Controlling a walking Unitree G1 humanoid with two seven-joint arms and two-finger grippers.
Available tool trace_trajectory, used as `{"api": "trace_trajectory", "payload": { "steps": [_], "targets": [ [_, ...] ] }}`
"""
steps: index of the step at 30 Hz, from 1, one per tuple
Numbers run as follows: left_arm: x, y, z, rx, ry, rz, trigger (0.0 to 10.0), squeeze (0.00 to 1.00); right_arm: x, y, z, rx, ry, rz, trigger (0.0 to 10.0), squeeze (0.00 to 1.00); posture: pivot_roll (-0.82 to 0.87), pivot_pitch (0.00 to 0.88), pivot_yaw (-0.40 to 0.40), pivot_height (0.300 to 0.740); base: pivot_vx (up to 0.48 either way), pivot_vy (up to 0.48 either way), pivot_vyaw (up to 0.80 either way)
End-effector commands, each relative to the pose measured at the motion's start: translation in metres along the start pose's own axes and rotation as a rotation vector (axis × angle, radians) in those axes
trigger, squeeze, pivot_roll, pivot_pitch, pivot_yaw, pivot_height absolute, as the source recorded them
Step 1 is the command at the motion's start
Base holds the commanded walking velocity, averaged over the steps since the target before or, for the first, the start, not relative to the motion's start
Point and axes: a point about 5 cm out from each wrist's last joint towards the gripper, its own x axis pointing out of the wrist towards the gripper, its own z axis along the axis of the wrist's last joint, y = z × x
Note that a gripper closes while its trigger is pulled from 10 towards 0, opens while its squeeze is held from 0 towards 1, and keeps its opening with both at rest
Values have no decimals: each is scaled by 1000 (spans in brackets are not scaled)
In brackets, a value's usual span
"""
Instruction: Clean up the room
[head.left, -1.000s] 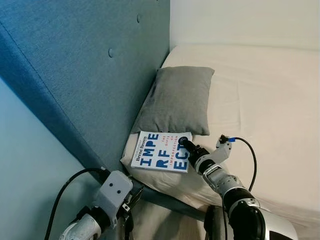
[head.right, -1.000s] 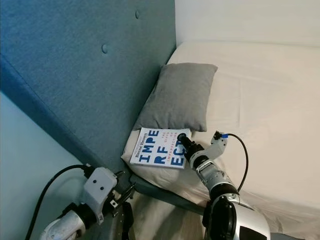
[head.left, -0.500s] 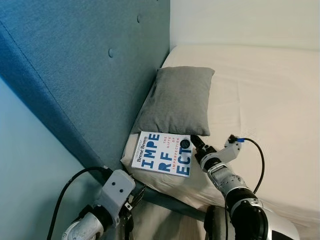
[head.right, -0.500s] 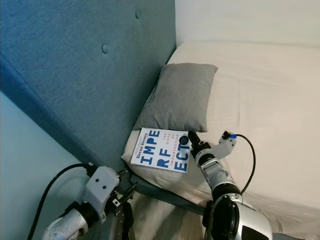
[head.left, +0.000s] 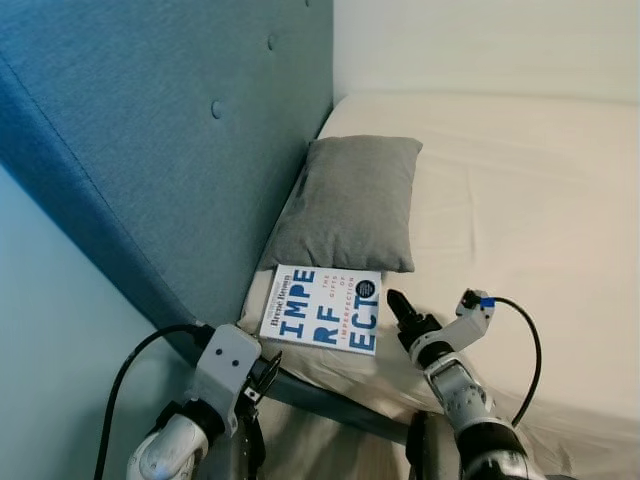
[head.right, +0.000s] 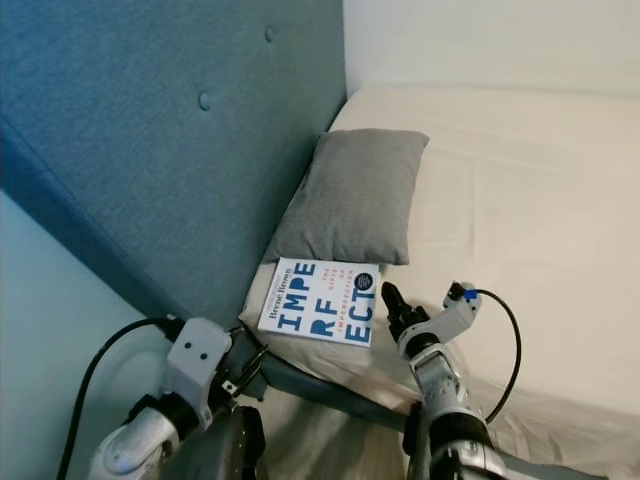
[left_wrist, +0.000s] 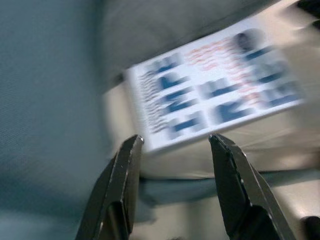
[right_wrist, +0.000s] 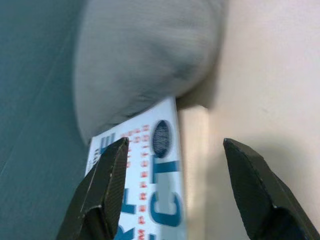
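1. A white book (head.left: 322, 310) lies flat on the near left corner of the cream bed (head.left: 540, 200), its cover facing up
2. The cover carries large blue block letters in rows, thin red lettering between them, a dark round badge near its far right corner, and a line of black text along its left edge
3. The book's far edge sits right against the near end of a grey pillow (head.left: 350, 204), which leans on the blue padded headboard (head.left: 150, 150) at the left
4. The right gripper (head.left: 400, 312) hovers just right of the book, apart from it, with its two black fingers spread and nothing between them; in the right wrist view the book's right edge lies between the fingers (right_wrist: 102, 192)
5. The left gripper (left_wrist: 172, 190) is at the near left, higher than the mattress corner, fingers spread and empty, pointing at the book's near edge in a blurred wrist view
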Motion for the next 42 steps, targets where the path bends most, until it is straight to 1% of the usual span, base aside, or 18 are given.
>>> {"api": "trace_trajectory", "payload": {
  "steps": [1, 2, 3, 5, 6, 7, 8, 9, 11, 14, 17, 18, 22, 26, 30, 32, 38, 42],
  "targets": [
    [-6, 9, -15, -16, 63, 64, 10000, 0, -3, 13, -5, -142, -3, 44, 10000, 0, 78, 175, 55, 552, 0, 0, 0],
    [-7, 17, -22, -31, 88, 121, 10000, 0, -9, 21, -5, -260, -45, 60, 10000, 0, 64, 165, 53, 552, 0, 0, 0],
    [-10, 22, -29, -48, 111, 159, 10000, 0, -15, 26, -2, -351, -90, 57, 10000, 0, 47, 150, 55, 552, 0, 0, 0],
    [-10, 22, -29, -48, 111, 159, 10000, 0, -15, 26, -2, -351, -90, 57, 10000, 0, 47, 150, 55, 552, 0, 0, 0],
    [-13, 24, -34, -57, 126, 181, 10000, 0, -20, 25, 1, -417, -127, 25, 10000, 0, 42, 148, 54, 552, 0, 0, 0],
    [-13, 24, -34, -57, 126, 181, 10000, 0, -20, 25, 1, -417, -127, 25, 10000, 0, 42, 148, 54, 552, 0, 0, 0],
    [-16, 24, -38, -57, 140, 201, 10000, 0, -24, 21, 1, -450, -144, -21, 10000, 0, 26, 139, 53, 552, 0, 0, 0],
    [-16, 24, -38, -57, 140, 201, 10000, 0, -24, 21, 1, -450, -144, -21, 10000, 0, 26, 139, 53, 552, 0, 0, 0],
    [-17, 22, -40, -69, 142, 233, 10000, 0, -33, 8, -2, -486, -120, -116, 10000, 0, 15, 129, 41, 552, 0, 0, 0],
    [-15, 20, -40, -90, 134, 258, 10000, 0, -40, -2, -4, -504, -89, -179, 10000, 0, 15, 123, 34, 552, 0, 0, 0],
    [-11, 19, -38, -96, 121, 266, 10000, 0, -43, -6, -6, -517, -79, -190, 10000, 0, 16, 118, 30, 552, 0, 0, 0],
    [-8, 18, -37, -87, 110, 275, 10000, 0, -46, -7, -8, -522, -70, -186, 10000, 0, 12, 116, 33, 552, 0, 0, 0],
    [-1, 14, -33, -84, 76, 265, 10000, 0, -50, -6, -13, -518, -48, -164, 10000, 0, 9, 111, 38, 552, 0, 0, 0],
    [2, 11, -30, -88, 47, 242, 10000, 0, -51, -4, -14, -510, -46, -135, 10000, 0, 2, 110, 39, 552, 0, 0, 0],
    [7, -1, -23, -104, -5, 175, 10000, 0, -49, -4, -7, -527, -52, -119, 10000, 0, -5, 107, 33, 572, 0, 0, 0],
    [7, -1, -23, -104, -5, 175, 10000, 0, -49, -4, -7, -527, -52, -119, 10000, 0, -5, 107, 33, 572, 0, 0, 0],
    [7, -10, -21, -111, -33, 117, 10000, 0, -48, -5, -6, -524, -44, -124, 10000, 0, -7, 103, 31, 597, 0, 0, 0],
    [7, -9, -20, -101, -39, 124, 10000, 0, -48, -4, -7, -521, -40, -120, 10000, 0, -5, 105, 28, 612, 0, 0, 0]
  ]
}}
